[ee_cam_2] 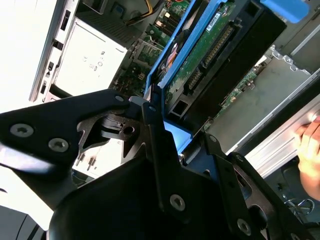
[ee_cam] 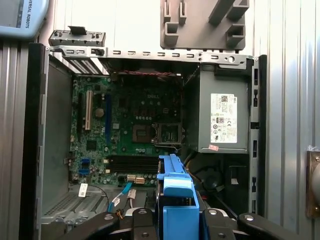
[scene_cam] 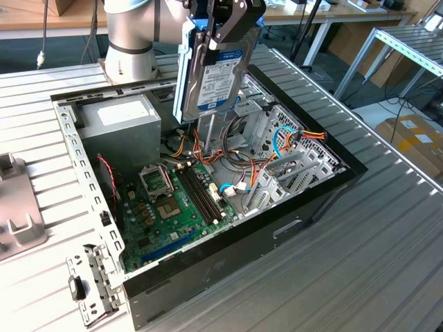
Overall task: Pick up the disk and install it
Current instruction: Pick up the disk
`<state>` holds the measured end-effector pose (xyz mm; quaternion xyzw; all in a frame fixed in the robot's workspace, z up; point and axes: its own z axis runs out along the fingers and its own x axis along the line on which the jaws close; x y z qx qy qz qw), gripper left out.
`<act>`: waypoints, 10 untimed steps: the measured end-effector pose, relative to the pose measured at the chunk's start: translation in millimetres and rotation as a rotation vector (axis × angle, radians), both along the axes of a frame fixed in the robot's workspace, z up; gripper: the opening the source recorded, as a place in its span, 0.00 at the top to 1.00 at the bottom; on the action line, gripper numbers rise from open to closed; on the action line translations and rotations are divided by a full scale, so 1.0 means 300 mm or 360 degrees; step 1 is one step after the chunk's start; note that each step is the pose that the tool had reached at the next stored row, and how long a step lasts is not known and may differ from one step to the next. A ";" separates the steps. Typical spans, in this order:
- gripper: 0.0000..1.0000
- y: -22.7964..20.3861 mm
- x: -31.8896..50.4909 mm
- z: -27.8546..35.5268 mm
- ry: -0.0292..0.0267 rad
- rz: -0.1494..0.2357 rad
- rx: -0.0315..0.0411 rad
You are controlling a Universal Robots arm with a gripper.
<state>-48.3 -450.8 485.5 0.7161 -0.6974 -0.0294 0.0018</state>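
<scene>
Finding: the black tool is clamped onto the flat silver-grey metal disk in its light-blue plastic frame. The disk is held on edge, above the open black computer case and its green motherboard. The case rests on the ribbed metal tabletop.

Silver-grey disk, white-and-blue label, light-blue frame, green motherboard, black case

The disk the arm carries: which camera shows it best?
The exterior view: the disk shows its labelled face, held nearly upright by the tool above the computer case. The second wrist view shows the disk from its circuit-board side; the first wrist view shows the disk end-on.
</scene>
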 end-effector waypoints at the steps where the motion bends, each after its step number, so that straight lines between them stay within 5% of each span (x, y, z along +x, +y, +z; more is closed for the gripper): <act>1: 0.63 -0.001 0.000 0.000 0.00000 0.0000 0.0000; 10: 0.63 -0.010 0.006 0.000 0.00000 0.0000 0.0000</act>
